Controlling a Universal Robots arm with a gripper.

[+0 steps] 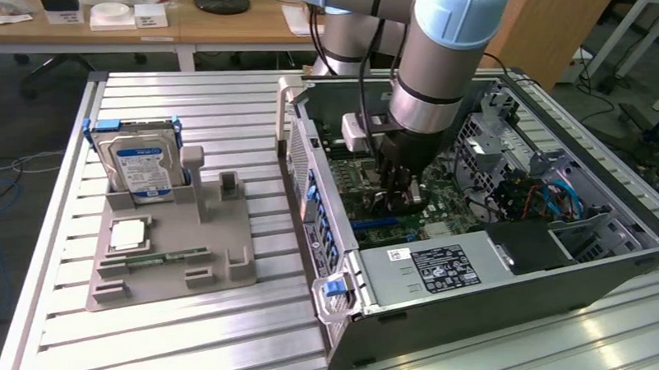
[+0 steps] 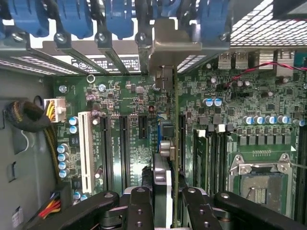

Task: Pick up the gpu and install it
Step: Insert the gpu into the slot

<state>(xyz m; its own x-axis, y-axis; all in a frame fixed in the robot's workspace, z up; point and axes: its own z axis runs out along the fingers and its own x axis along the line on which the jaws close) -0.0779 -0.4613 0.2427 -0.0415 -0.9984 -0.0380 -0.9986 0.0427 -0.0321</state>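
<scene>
In the exterior view, my gripper [image 1: 401,192] reaches down into the open computer case [image 1: 590,268], just above the green motherboard [image 1: 357,182]. The gpu [image 2: 162,175] is held edge-on between my two black fingers [image 2: 139,206], a thin dark-and-pale strip running away from the wrist camera. Its pale metal bracket [image 2: 168,45] stands against the case's rear slot openings, among the blue latches. The card hangs over the long dark expansion slots [image 2: 123,148] of the board; I cannot tell whether its edge touches a slot. My gripper [image 2: 165,211] is shut on the card.
A grey holder tray [image 1: 173,254] on the slatted table carries a silver hard drive with a blue label [image 1: 142,166], a narrow green memory stick [image 1: 157,260] and a square chip [image 1: 127,235]. Inside the case sit the power supply [image 1: 437,267], a white slot [image 2: 86,148] and the CPU socket [image 2: 261,182].
</scene>
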